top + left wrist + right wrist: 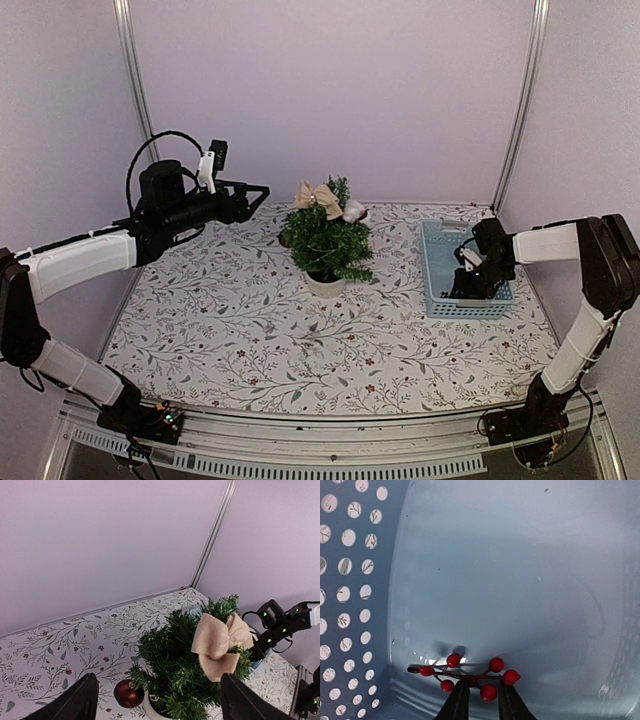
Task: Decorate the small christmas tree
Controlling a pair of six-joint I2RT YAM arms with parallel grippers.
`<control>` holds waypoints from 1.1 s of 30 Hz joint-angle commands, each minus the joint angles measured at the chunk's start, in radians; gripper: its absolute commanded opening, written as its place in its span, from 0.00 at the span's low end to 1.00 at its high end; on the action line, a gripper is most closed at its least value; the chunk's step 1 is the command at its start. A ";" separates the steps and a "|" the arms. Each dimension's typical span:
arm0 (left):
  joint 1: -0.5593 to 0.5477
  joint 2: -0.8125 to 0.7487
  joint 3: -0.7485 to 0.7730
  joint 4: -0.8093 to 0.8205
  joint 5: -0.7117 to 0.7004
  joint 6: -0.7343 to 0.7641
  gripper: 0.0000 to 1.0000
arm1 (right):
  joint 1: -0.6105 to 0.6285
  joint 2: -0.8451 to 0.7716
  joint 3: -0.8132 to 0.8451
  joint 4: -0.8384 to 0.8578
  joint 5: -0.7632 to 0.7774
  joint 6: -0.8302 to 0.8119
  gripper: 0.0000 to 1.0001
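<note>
The small christmas tree stands in a white pot mid-table, with a beige bow near its top and a white fluffy ball beside the bow. A red ball rests by the pot. My left gripper hovers open, high and left of the tree, holding nothing. In its wrist view the tree and bow lie between the fingers. My right gripper is down in the blue basket. Its jaws stand narrow on either side of a red berry sprig lying on the basket floor.
The basket wall with round holes rises close on the left of the right gripper. Purple walls and metal posts enclose the back. The floral table cloth runs to the near rail.
</note>
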State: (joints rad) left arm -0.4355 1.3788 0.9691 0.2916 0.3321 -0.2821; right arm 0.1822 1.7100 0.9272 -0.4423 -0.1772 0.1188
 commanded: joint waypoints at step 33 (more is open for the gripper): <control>0.004 -0.059 -0.025 0.006 0.002 0.012 0.86 | 0.022 0.102 0.131 0.201 0.230 0.131 0.71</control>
State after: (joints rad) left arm -0.4355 1.3457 0.9600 0.2932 0.3279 -0.2802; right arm 0.1844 1.8233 1.0687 -0.2714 -0.0345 0.2184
